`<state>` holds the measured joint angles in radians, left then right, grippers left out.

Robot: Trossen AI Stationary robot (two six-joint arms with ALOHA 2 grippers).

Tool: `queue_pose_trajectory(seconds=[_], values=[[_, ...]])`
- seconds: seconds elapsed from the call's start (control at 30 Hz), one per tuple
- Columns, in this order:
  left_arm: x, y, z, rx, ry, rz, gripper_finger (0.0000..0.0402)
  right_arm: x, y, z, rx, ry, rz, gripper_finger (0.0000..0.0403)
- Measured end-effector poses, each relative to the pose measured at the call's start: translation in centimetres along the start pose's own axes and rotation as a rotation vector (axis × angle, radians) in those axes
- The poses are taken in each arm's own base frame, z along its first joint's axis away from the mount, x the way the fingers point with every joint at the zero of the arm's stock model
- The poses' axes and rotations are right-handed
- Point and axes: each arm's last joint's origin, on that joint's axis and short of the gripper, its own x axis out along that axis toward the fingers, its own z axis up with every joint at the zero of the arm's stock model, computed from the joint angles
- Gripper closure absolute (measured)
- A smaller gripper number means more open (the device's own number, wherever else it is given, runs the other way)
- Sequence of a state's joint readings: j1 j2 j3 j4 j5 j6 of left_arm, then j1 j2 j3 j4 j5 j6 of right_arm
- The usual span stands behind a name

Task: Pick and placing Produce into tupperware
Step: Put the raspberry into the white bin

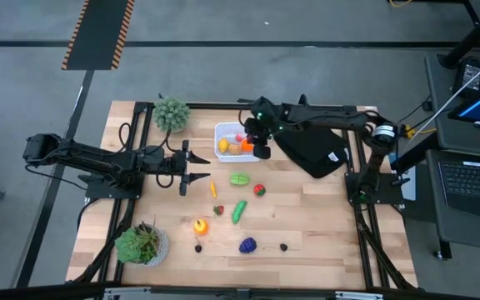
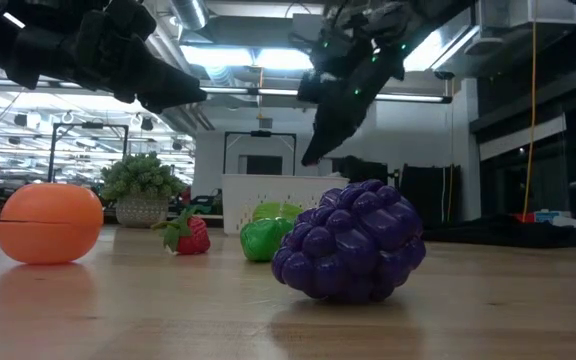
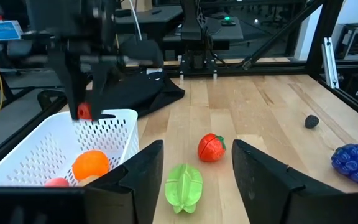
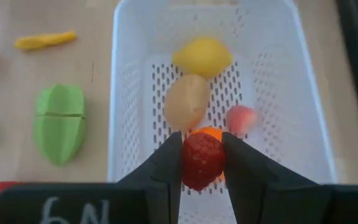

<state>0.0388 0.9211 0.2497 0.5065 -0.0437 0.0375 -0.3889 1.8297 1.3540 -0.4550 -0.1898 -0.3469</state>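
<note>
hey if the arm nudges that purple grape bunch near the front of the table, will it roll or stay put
The purple grape bunch looks roundish yet bumpy, so it would probably rock or tumble briefly rather than roll far. Its moulded lobes look rigid, so it should not squash. It sits alone on the bare wooden table, so a push would likely slide it freely.

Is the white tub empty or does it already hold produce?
Not empty. The tub holds a yellow piece, a tan one and a pink one.

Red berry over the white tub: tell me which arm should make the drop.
Right. The right gripper already holds the red berry in its fingers above the white tub. The left gripper sits open and empty, off to the tub's side.
</note>
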Motion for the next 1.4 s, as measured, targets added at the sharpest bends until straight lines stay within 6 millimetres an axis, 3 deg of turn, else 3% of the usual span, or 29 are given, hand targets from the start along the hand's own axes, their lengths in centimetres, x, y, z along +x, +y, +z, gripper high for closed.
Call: queue_pose_trajectory(seconds=[0.27, 0.4, 1.4], values=[[0.0, 0.0, 0.0, 0.000, 0.000, 0.000, 0.0220, 3.7, -0.1, -1.4, 0.016, 0.059, 0.076, 0.0301], [0.0, 0.0, 0.0, 0.000, 0.000, 0.000, 0.0217, 4.5, 0.0, -1.9, 0.022, 0.076, 0.104, 0.0305], [0.0, 0.0, -0.2, 0.001, 0.025, -0.001, 0.0220, 4.8, 0.0, -1.7, 0.097, 0.064, 0.094, 0.0280]])
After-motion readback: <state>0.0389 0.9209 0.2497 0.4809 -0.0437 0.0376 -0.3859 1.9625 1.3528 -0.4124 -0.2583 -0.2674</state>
